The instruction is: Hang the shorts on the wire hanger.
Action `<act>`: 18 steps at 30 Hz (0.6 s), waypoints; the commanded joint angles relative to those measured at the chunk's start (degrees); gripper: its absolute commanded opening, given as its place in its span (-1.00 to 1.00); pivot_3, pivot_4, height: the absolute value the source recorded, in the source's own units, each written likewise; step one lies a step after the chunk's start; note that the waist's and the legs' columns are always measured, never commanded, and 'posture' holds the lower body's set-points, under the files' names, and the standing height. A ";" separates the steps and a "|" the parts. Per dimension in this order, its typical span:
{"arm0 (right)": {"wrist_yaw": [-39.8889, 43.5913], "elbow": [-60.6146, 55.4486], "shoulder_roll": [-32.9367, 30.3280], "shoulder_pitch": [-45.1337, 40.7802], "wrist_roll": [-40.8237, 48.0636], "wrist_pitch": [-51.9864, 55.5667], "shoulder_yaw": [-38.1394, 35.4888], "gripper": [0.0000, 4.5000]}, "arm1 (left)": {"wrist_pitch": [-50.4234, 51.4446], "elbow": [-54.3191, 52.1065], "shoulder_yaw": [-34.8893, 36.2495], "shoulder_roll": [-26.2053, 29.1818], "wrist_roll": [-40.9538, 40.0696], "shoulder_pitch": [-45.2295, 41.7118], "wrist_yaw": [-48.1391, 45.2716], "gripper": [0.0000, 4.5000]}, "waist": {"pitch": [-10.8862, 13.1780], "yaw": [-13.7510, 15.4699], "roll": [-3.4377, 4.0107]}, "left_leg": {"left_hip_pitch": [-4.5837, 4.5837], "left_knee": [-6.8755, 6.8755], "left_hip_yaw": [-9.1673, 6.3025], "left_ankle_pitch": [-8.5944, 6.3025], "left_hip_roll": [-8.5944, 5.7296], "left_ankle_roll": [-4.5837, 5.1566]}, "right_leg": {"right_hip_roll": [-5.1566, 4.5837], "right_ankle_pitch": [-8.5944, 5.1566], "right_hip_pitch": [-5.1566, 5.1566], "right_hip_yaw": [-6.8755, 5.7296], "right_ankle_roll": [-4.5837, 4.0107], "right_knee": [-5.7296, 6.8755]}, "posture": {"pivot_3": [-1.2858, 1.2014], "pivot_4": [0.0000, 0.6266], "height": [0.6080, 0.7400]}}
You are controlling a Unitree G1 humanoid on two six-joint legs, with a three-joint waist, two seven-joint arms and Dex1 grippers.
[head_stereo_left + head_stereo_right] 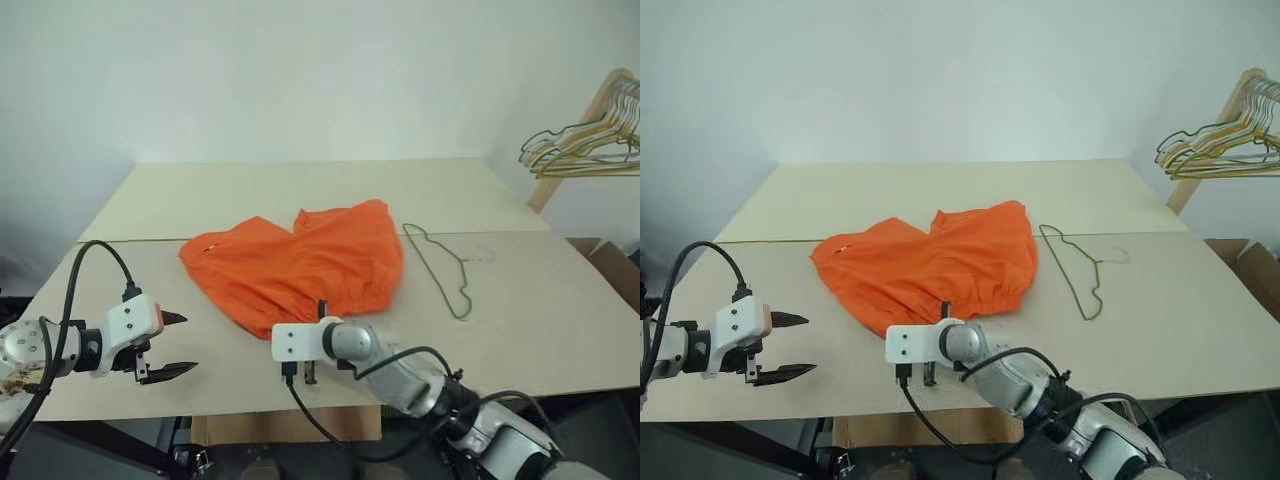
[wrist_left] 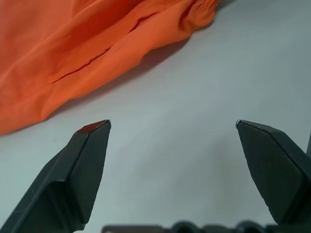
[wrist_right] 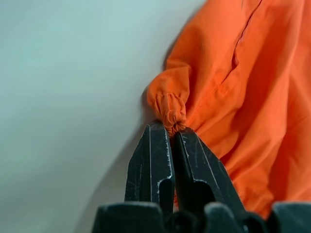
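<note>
The shorts (image 1: 300, 262) are spread in a crumpled heap across the middle of the table (image 1: 540, 320), toward its near edge. A gathered fold at their near edge is pinched between the closed fingers of the right gripper (image 3: 171, 133). The wire hanger (image 1: 445, 268) is laid flat just beside the shorts, toward the right edge. The left gripper (image 1: 172, 346) is held wide apart and empty near the front left corner, short of the fabric.

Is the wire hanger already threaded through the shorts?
No, the wire hanger lies bare on the table beside the shorts.
</note>
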 commanded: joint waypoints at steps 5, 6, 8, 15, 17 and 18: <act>8.90 -2.22 -22.26 10.11 16.38 -40.67 -21.02 -0.98 | -5.34 5.39 -2.64 1.48 3.29 -5.00 -1.97 1.00 | 0.02 -0.24 -0.05 | 0.07 -0.01 0.01 -0.01 -0.01 0.01 | 0.01 -0.05 0.08 -0.01 0.04 -0.10 | 0.05 -1.00 1.00; 11.02 1.10 -24.56 10.66 18.94 -46.41 -23.15 -0.98 | -6.95 7.47 -3.77 1.19 4.03 -7.04 -2.53 1.00 | 0.02 -0.45 -0.05 | 0.10 -0.01 0.00 -0.01 -0.01 0.01 | 0.02 -0.13 0.12 -0.01 0.14 -0.09 | 0.05 -1.00 1.00; 13.86 6.67 -27.06 10.53 21.65 -53.89 -25.34 -0.98 | -10.16 11.30 -5.92 0.41 5.05 -10.86 -3.96 1.00 | 0.04 -0.78 -0.07 | 0.22 -0.01 0.02 0.00 0.04 0.01 | 0.08 -0.29 0.22 0.00 0.37 -0.08 | 0.04 -1.00 1.00; 18.81 18.96 -27.14 6.83 23.19 -64.59 -27.14 -0.98 | -22.15 28.71 -14.76 -4.09 8.59 -26.48 -11.59 1.00 | 0.06 -1.56 -0.08 | 1.00 -0.04 0.05 -0.03 0.14 0.06 | 0.17 -0.34 1.02 0.06 0.25 -0.12 | 0.03 -1.00 1.00; 18.47 20.31 -26.23 6.00 22.54 -64.78 -27.18 -0.98 | -24.24 32.08 -16.73 -4.97 8.74 -29.25 -15.25 1.00 | 0.05 -2.04 -0.09 | 1.00 -0.04 0.06 -0.03 0.13 0.06 | 0.17 -0.24 1.03 0.08 0.09 -0.12 | 0.03 -1.00 1.00; 18.06 20.85 -25.60 5.54 22.01 -64.77 -27.22 -0.98 | -25.39 33.91 -17.88 -5.34 8.97 -30.60 -17.51 1.00 | 0.05 -2.19 -0.09 | 0.98 -0.04 0.05 -0.05 0.13 0.08 | 0.17 -0.14 1.03 0.11 -0.09 -0.12 | 0.03 -1.00 1.00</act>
